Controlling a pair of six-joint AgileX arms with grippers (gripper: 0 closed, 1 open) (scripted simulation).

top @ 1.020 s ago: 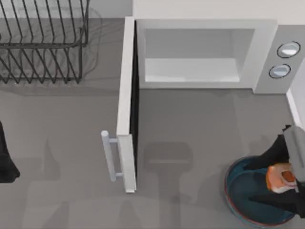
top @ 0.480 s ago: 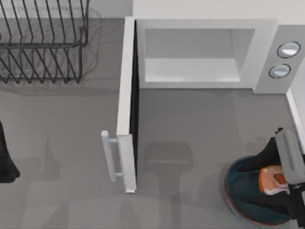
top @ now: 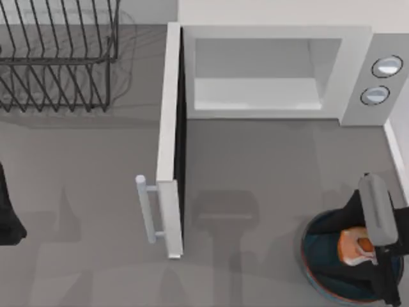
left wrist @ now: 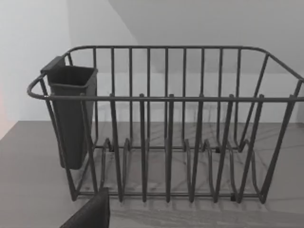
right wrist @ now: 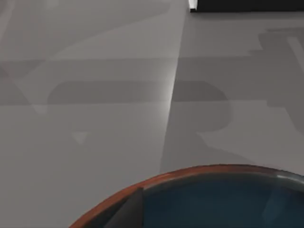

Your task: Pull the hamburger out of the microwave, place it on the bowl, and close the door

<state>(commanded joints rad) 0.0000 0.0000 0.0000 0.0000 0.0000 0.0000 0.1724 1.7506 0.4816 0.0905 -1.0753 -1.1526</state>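
I am holding the hamburger (top: 355, 247) in my right tool (top: 359, 251) over the bowl (top: 317, 231), aiming to release low and centred.

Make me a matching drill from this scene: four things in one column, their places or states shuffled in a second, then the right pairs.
Things
1. hamburger
2. door
3. bowl
4. dish rack

Places or states
A. swung wide open
B. top view's far left corner of the table
C. between the right gripper's fingers, over the bowl
D. top view's near right of the table

Pairs: 1-C, 2-A, 3-D, 4-B
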